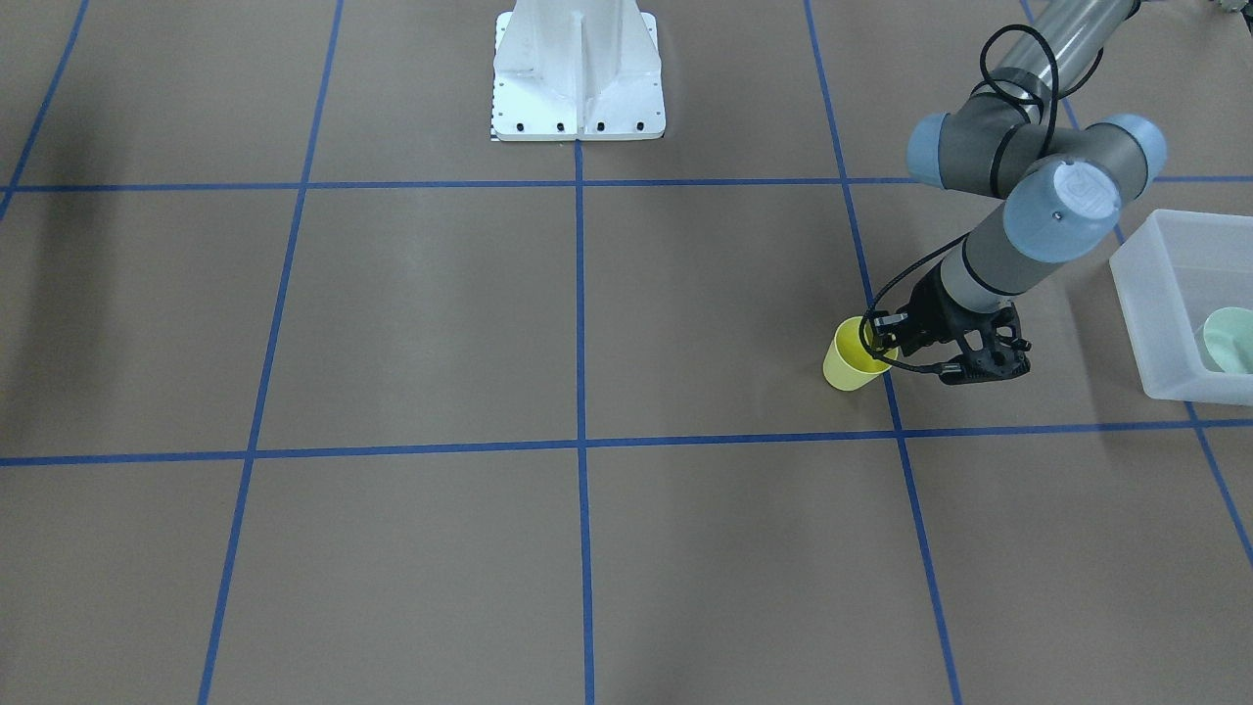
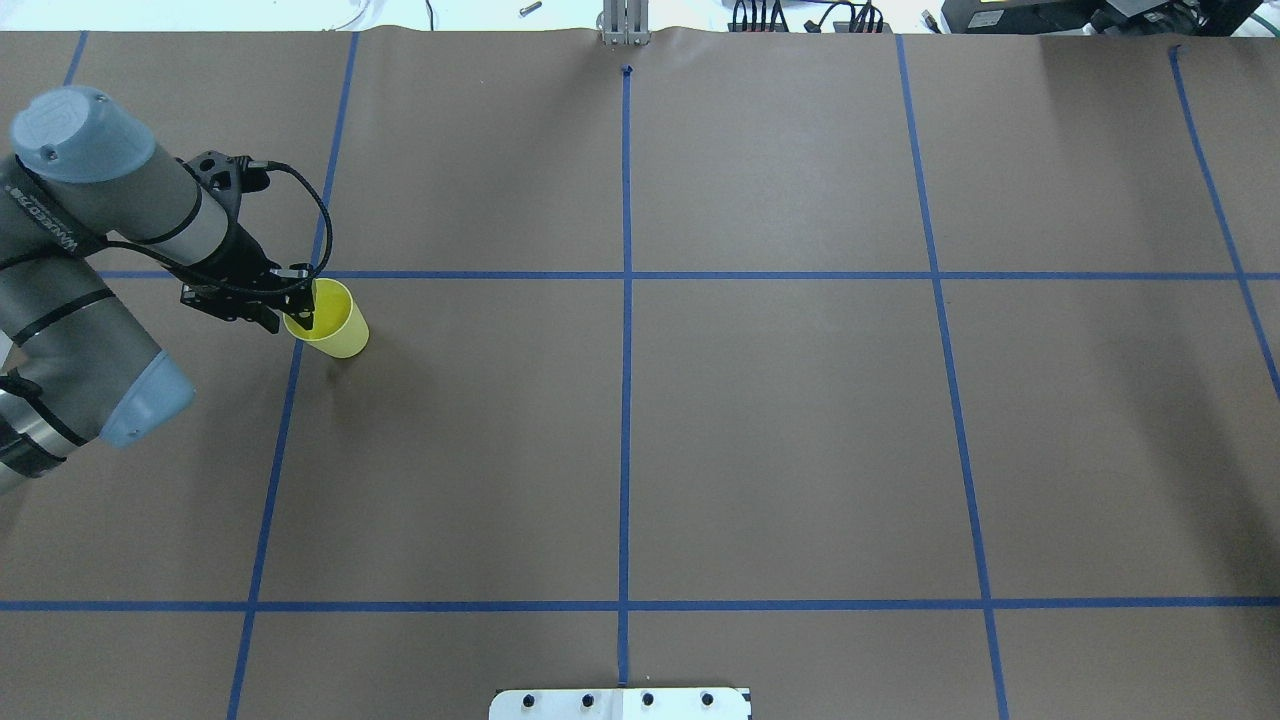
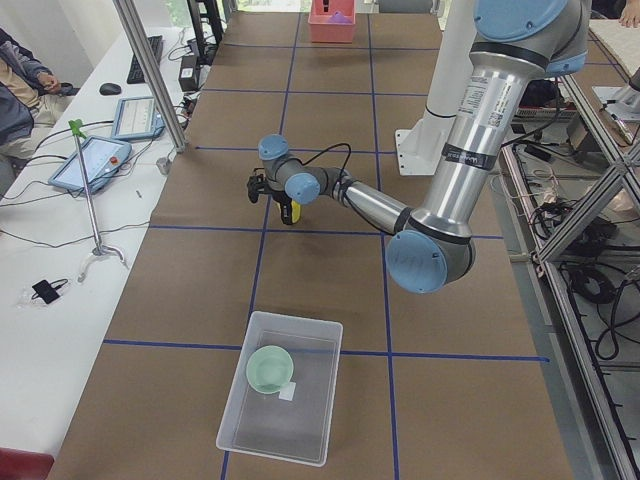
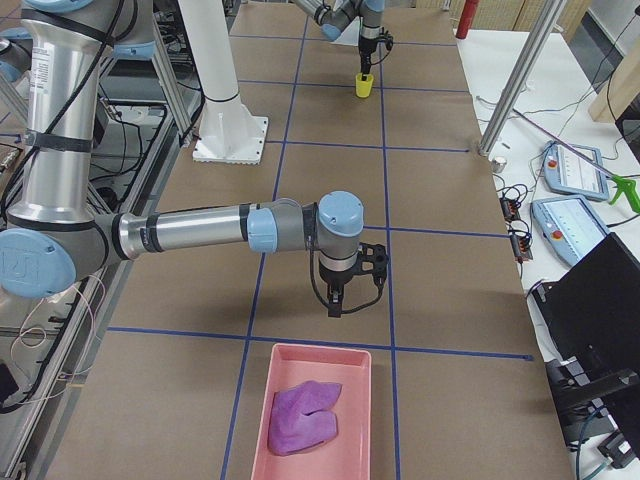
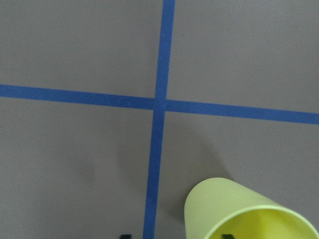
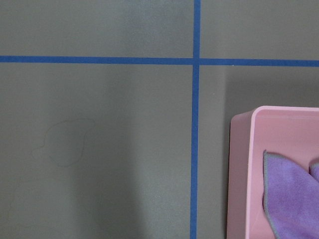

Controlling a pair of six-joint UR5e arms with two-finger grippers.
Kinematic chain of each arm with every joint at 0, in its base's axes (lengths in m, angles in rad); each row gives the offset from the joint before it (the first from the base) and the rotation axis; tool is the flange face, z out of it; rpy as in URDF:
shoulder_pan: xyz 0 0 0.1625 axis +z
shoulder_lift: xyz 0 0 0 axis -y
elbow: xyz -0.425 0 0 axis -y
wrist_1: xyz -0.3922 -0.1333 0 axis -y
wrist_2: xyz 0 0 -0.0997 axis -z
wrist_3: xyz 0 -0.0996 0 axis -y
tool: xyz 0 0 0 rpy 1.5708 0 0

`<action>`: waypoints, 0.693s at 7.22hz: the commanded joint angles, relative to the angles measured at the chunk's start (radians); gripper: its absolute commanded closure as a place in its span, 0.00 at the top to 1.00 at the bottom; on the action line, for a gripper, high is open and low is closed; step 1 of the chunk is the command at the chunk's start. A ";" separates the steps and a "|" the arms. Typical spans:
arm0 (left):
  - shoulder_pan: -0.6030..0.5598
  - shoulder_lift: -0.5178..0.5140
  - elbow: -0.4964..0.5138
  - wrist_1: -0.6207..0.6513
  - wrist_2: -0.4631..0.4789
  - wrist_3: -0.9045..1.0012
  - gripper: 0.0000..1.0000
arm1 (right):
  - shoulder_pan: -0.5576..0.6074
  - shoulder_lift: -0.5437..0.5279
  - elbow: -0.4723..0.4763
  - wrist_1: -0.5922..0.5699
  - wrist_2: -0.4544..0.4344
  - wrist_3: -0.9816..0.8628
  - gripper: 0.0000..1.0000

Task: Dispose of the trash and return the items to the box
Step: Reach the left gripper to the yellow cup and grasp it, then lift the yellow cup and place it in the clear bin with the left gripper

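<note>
overhead exterior: left gripper [image 2: 290,320] spread open astride the yellow cup [image 2: 342,336] rim, bare table [image 2: 700,430] beyond. bowl [image 3: 270,368] out of view. right gripper [image 4: 338,305]: can't tell.

Ylw cup [image 1: 850,367], mint bowl [image 3: 270,369], purple cloth [image 4: 305,415].

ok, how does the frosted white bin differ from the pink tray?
The large translucent frosted-white plastic bin is see-through; the rectangular pink plastic tray is opaque. The bin holds a small round mint-green plastic bowl; the tray holds a crumpled purple cloth. The bin sits on the brown table at the robot's left end, the tray at the right end. Both are open-topped rectangles.
</note>
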 commanded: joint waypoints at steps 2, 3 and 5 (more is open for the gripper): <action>-0.066 -0.002 -0.053 0.015 -0.095 0.012 0.00 | 0.002 -0.018 0.003 0.000 -0.006 -0.013 1.00; -0.185 0.010 -0.058 0.015 -0.209 0.115 0.00 | 0.002 -0.024 0.009 0.000 -0.006 -0.015 1.00; -0.405 0.091 -0.038 0.122 -0.247 0.532 0.00 | 0.002 -0.028 0.014 0.000 -0.006 -0.015 1.00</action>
